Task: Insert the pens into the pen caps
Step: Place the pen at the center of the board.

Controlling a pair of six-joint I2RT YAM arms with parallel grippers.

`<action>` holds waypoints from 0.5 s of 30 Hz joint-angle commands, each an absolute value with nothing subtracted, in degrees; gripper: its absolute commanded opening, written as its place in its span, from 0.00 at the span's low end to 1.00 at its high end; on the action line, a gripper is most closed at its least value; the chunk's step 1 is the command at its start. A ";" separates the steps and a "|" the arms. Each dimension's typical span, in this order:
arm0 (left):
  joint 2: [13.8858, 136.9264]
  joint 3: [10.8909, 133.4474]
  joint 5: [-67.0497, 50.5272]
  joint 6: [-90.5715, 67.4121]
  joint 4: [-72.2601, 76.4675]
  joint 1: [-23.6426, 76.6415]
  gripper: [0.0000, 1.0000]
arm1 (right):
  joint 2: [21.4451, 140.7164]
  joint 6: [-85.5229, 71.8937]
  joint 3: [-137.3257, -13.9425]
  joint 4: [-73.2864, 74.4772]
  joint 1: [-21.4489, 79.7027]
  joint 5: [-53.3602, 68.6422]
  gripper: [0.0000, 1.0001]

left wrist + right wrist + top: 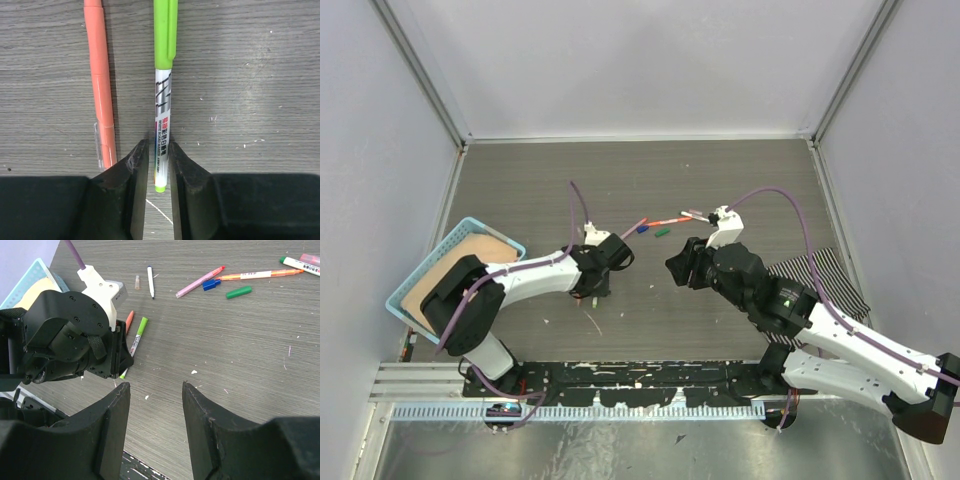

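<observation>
The left claw (159, 150) is down at the desk (260, 100) with its jaws only narrowly parted, straddling the tail end of the green-capped pen (163, 100). The pen lies flat on the desk between the fingers (134, 175). A sliver of desk shows along one side of the barrel, so the pen is framed rather than clamped, and nothing is lifted. Its white printed barrel and green cap run straight away from the claw. Just beside it and parallel, without touching, lies the all-orange pen (100, 85), whose clear clip is level with the fingertips. The right claw (155, 387) hovers above the desk to the right of the left claw. Its jaws are about half open and hold nothing, and it faces the left claw across a bare stretch of desk. Farther off, toward the far middle of the desk, a thin white pen (151, 282) lies alone. To the right of that pen are a pink pen (200, 282), a blue cap (211, 284) touching or just beside it, a green cap (238, 292) and a white-barrelled orange pen (260, 275). A blue basket (420, 275) sits at the left edge of the desk. A striped cloth (830, 275) lies at the right, partly under the right arm.
</observation>
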State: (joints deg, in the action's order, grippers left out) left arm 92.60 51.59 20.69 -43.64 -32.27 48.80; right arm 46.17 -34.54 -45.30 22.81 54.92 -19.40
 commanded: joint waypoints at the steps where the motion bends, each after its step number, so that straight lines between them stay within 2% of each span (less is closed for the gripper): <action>1: 93.12 50.44 21.78 -42.96 -33.32 48.38 0.34 | 45.92 -34.64 -45.62 20.73 55.11 -19.62 0.52; 6: 90.50 51.96 22.79 -42.50 -35.48 48.38 0.44 | 46.05 -34.57 -46.03 20.81 55.10 -19.36 0.51; 15: 82.26 59.45 22.07 -37.03 -39.41 48.44 0.46 | 45.90 -36.44 -46.35 21.96 55.11 -22.55 0.52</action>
